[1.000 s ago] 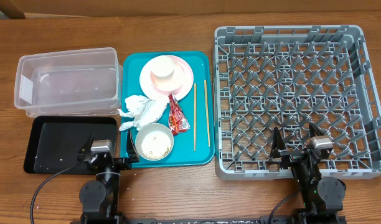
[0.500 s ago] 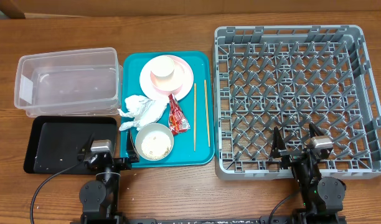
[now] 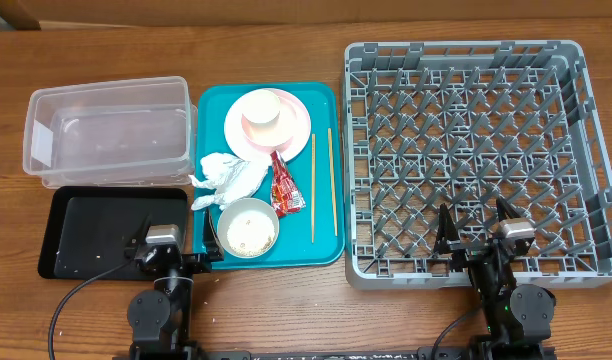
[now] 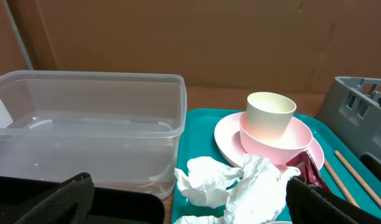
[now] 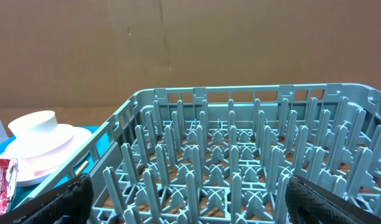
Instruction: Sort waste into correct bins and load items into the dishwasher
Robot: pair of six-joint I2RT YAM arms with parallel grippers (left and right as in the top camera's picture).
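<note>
Overhead: my left pincer (image 3: 176, 248) and right pincer (image 3: 474, 232) both stood apart, empty; crumpled white paper napkin (image 3: 226, 175) lay on flat teal plastic tray (image 3: 324, 105), just beside whitish round bowl (image 3: 248, 227).

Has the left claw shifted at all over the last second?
No. The left claw sits at the same spot by the black tray's near right corner.

The clear tub (image 3: 36, 130), black tray (image 3: 86, 230), teal tray (image 3: 326, 240) and dish rack (image 3: 466, 130) sit edge to edge, with no lane between them. Bare tabletop (image 3: 286, 25) lies open along the far edge and near-centre. Upright pegs (image 5: 234, 162) crowd the rack's floor.
</note>
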